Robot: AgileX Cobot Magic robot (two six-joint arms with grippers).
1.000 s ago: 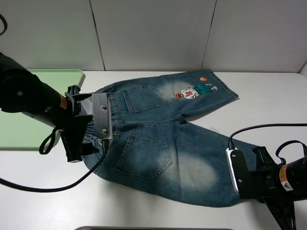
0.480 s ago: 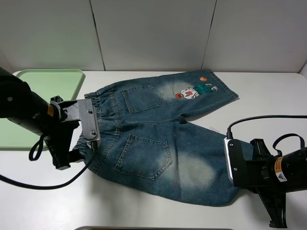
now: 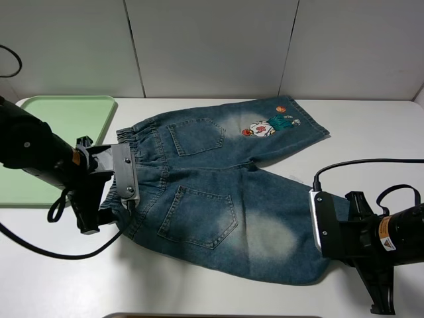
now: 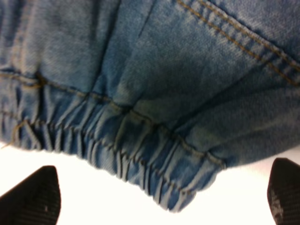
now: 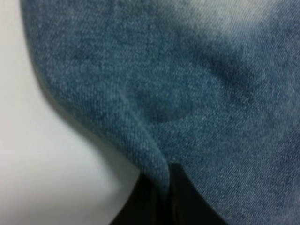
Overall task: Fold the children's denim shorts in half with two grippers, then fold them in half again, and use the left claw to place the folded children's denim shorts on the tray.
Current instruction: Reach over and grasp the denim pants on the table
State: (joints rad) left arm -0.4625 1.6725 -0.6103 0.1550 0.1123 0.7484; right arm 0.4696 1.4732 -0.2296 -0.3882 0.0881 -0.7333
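While holding the right gripper [image 5: 166, 192] clamped on the near leg hem of the children's denim shorts [image 3: 218, 192], spread flat on the table [image 3: 371, 132], shut the left claw [image 4: 158, 199], gaping just off the waistband [image 3: 136, 142], squarely on that elastic before lifting both together, and count two grippers, one pair of shorts, one tray [image 3: 59, 116] at the far left.

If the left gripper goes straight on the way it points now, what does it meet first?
The elastic waistband of the children's denim shorts, just ahead of its open fingers; depth is unclear.
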